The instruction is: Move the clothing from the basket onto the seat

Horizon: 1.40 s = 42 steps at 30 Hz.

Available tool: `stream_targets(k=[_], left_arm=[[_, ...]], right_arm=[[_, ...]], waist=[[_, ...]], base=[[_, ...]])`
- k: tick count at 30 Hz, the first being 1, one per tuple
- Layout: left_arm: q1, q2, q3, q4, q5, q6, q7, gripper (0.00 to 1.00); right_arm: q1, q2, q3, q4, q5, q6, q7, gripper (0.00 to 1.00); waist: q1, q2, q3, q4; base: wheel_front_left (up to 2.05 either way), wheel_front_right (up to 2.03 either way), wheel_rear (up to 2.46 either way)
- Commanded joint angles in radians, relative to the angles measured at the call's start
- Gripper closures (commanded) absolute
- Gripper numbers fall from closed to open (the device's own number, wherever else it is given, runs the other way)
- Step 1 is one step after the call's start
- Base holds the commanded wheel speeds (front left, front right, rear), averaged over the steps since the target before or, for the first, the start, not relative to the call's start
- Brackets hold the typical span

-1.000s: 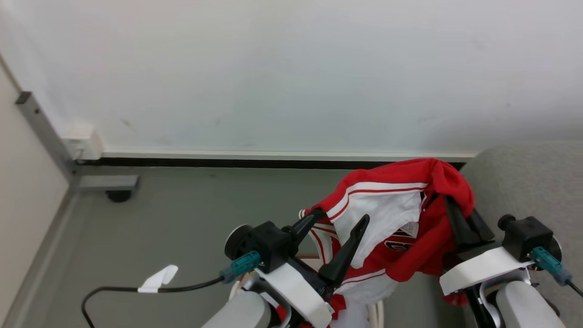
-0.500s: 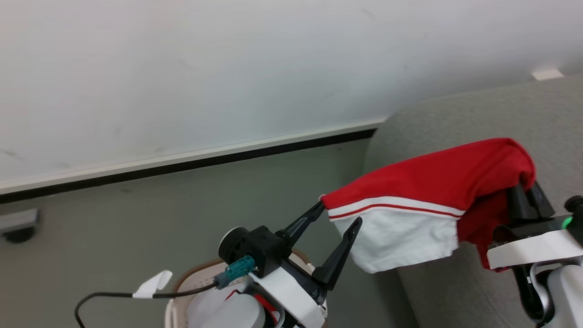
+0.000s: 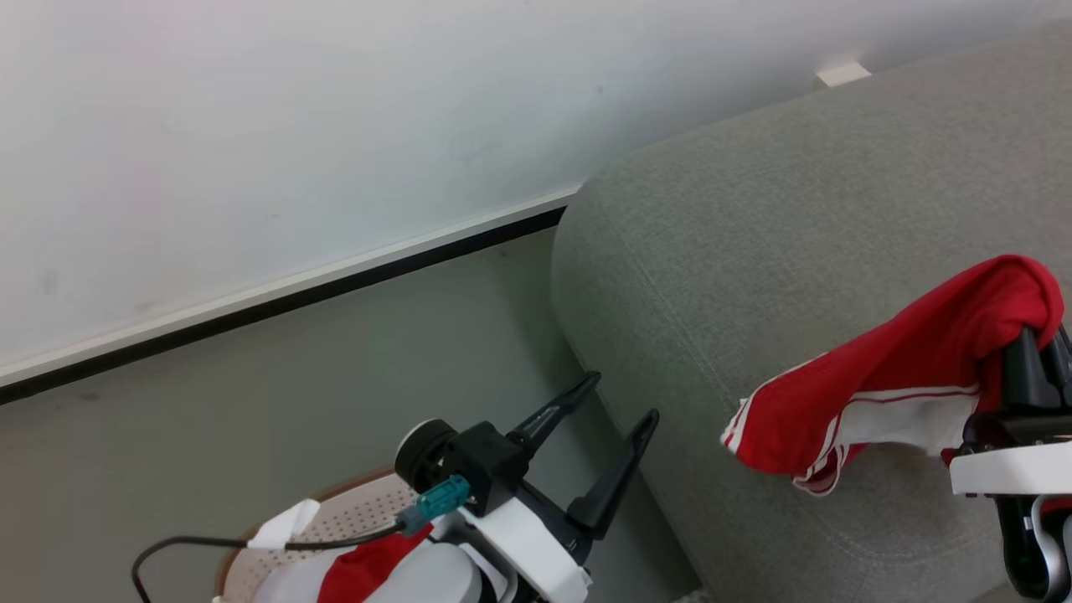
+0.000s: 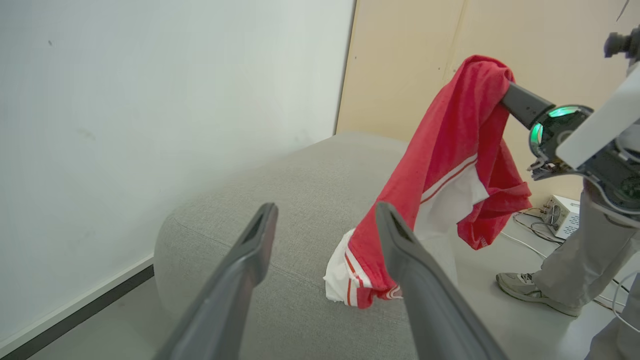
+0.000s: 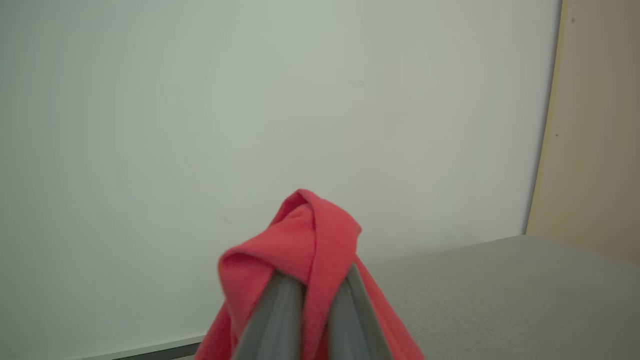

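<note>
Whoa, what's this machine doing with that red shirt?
The robot is moving laundry. Its right gripper is shut on a red garment, holding it up over the grey sofa, with the lower end seemingly touching it. Its left gripper is open and empty beside the sofa. More red clothing lies in the basket below.

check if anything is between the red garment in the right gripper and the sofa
Nothing visible does. The red garment hangs from the shut right gripper directly over the sofa, above its bare grey top, and its lower hem appears to touch it. The open left gripper stands off by the sofa's corner, not under the cloth.
</note>
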Motion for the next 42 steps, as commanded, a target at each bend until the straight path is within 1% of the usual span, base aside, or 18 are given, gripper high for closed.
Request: stream_targets(k=[1, 6, 11, 14, 17, 24, 26, 30, 34, 39, 42], left_arm=[[0.001, 0.007, 0.002, 0.001, 0.008, 0.001, 0.0, 0.0], [0.01, 0.004, 0.01, 0.005, 0.019, 0.001, 0.0, 0.0], [0.009, -0.001, 0.015, 0.007, 0.028, -0.001, 0.0, 0.0], [-0.005, 0.001, 0.017, 0.005, 0.043, -0.001, 0.0, 0.0], [-0.019, 0.006, 0.018, 0.0, 0.054, -0.002, 0.0, 0.0], [-0.062, 0.013, 0.011, -0.004, 0.072, -0.008, 0.0, 0.0], [-0.076, 0.018, 0.011, -0.004, 0.077, -0.008, 0.0, 0.0], [-0.104, 0.026, 0.01, -0.011, 0.084, -0.008, 0.007, 0.0], [-0.13, 0.034, 0.009, -0.022, 0.089, -0.008, 0.017, 0.0], [-0.162, 0.051, 0.012, -0.048, 0.103, -0.004, 0.033, 0.0], [-0.183, 0.063, 0.015, -0.063, 0.11, -0.003, 0.042, 0.0]], right_arm=[[0.014, 0.005, -0.003, -0.006, -0.001, -0.002, 0.0, 1.0], [0.03, 0.012, -0.01, -0.011, -0.004, -0.002, 0.0, 1.0], [0.025, 0.019, -0.018, -0.012, -0.009, -0.002, 0.0, 1.0], [0.0, 0.009, -0.015, -0.005, -0.002, -0.002, 0.0, 1.0], [-0.04, -0.016, -0.005, 0.008, 0.004, -0.002, 0.0, 1.0], [-0.213, -0.114, 0.001, 0.08, 0.05, -0.002, 0.006, 1.0], [-0.274, -0.157, 0.005, 0.11, 0.048, -0.002, 0.019, 1.0], [-0.404, -0.22, 0.005, 0.158, 0.087, -0.002, 0.034, 1.0], [-0.523, -0.292, 0.006, 0.219, 0.098, -0.002, 0.049, 1.0], [-0.635, -0.373, 0.013, 0.322, 0.079, -0.002, 0.055, 1.0], [-0.691, -0.415, 0.063, 0.403, 0.05, -0.002, 0.072, 1.0]], waist=[[0.0, -0.0001, 0.004, -0.012], [0.0, -0.0001, 0.008, -0.02], [0.0, -0.0001, 0.023, -0.008], [0.0, -0.0001, 0.044, 0.006], [0.0, -0.0001, 0.074, 0.022], [0.0, -0.0001, 0.173, 0.069], [0.0, -0.0001, 0.205, 0.085], [0.0, -0.0001, 0.273, 0.119], [0.0, -0.0001, 0.341, 0.154], [0.0, -0.0001, 0.426, 0.188], [0.0, -0.0001, 0.474, 0.207]], base=[[0.0, 0.0, 0.0], [0.0, 0.0, 0.0], [0.0, 0.0, 0.0], [0.0, 0.0, 0.0], [0.0, 0.0, 0.0], [0.0, 0.0, 0.0], [0.0, 0.0, 0.0], [0.0, 0.0, 0.0], [0.0, 0.0, 0.0], [0.0, 0.0, 0.0], [0.0, 0.0, 0.0]])
